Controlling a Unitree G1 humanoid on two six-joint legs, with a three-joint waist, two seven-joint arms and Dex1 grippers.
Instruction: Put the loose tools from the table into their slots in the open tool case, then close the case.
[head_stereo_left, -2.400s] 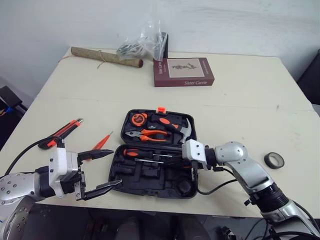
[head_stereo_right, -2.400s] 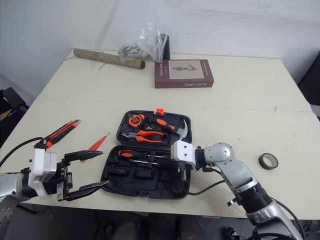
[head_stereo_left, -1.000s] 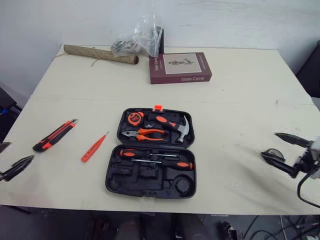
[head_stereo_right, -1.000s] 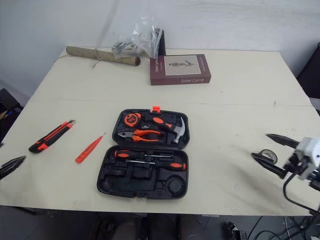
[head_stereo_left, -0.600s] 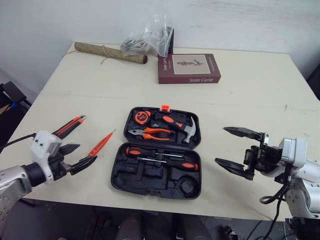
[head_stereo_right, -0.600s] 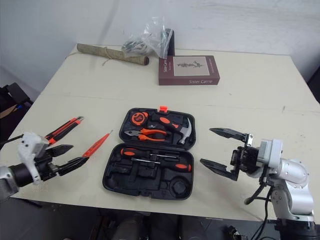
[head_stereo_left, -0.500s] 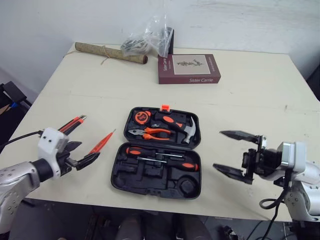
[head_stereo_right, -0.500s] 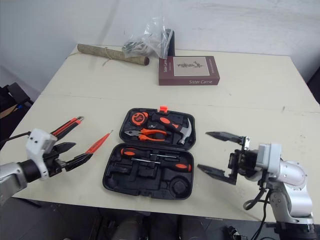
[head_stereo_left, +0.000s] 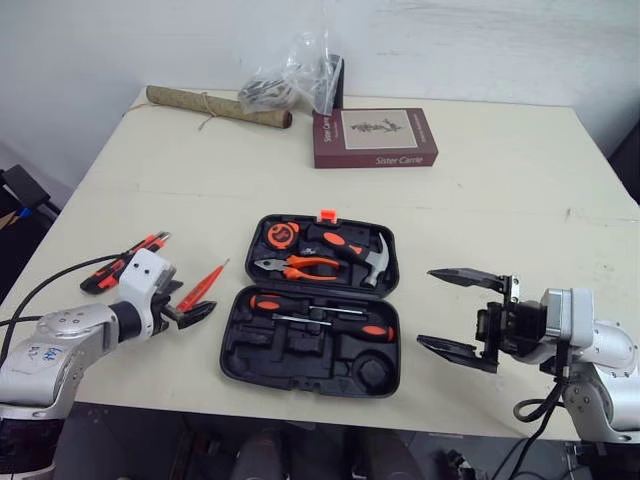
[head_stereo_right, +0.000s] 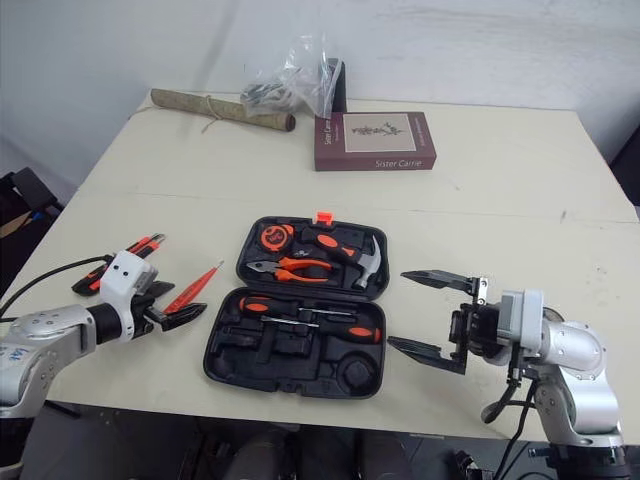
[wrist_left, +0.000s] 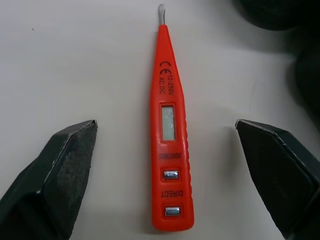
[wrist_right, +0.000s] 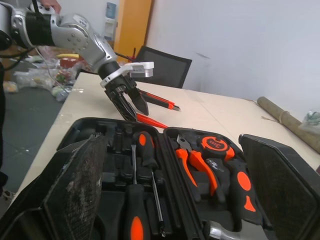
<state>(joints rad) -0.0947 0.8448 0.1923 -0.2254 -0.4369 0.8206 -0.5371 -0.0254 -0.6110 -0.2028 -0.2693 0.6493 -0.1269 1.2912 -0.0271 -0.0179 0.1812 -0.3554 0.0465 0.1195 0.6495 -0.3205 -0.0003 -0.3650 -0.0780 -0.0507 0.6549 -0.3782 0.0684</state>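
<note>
Left gripper (head_stereo_left: 191, 303) sits low over the red tester pen (wrist_left: 169, 150), fingers apart either side of it, just left of the tool case (head_stereo_left: 300, 352) on the tabletop (head_stereo_left: 480, 200). Right gripper (head_stereo_left: 427, 307) hovers wide apart, right of the case. The danger: that slim, flat-lying pen could roll or squirt free if the fingers pinch too high.

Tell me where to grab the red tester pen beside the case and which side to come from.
Grip the tester pen across its wide flat body, about the display and buttons, not the thin metal tip. It lies flat on the table, so come down from above, one finger on each long side. The left gripper is open and straddles it.
</note>
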